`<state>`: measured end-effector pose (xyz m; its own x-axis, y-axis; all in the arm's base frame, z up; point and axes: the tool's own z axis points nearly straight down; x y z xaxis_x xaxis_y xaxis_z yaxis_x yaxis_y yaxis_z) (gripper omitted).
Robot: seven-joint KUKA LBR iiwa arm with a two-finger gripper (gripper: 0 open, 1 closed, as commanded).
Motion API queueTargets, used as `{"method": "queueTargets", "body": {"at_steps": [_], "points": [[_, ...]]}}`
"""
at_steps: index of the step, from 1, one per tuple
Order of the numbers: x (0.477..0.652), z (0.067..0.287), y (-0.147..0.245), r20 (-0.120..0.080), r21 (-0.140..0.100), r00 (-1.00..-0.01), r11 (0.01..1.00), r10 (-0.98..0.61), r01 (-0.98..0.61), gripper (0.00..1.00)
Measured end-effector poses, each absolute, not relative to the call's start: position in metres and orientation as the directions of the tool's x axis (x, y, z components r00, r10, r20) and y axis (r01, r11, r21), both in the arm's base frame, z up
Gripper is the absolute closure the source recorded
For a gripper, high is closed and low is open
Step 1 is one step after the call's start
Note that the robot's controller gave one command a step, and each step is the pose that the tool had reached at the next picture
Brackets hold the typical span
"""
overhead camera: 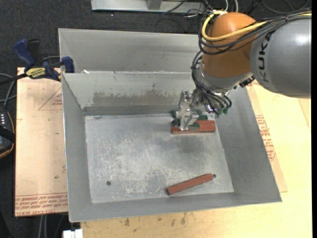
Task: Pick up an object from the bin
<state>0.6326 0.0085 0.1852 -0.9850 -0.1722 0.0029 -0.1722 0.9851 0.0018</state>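
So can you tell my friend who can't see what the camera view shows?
The robot arm's tool is low over a reddish-brown block at the far right of the floor of a grey metal bin. A long reddish-brown stick lies by itself near the front.

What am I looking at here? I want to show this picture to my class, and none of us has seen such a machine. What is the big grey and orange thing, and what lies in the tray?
The big grey shape with the orange cover is a robot arm, reaching in from the right. At its end is the gripper, a small metal claw for picking things up. The camera looks down from above, slightly to one side, into a grey metal bin. Two things lie on its floor: a reddish-brown block near the back, and a longer reddish-brown stick near the front. The gripper is down at the block; whether it grips it cannot be made out.
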Motion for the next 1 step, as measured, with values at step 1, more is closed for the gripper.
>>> {"method": "queueTargets", "body": {"at_steps": [1], "points": [[0.6426,0.2209,-0.0059,-0.009,-0.001,-0.98,0.98,-0.201,-0.201,1.0]]}}
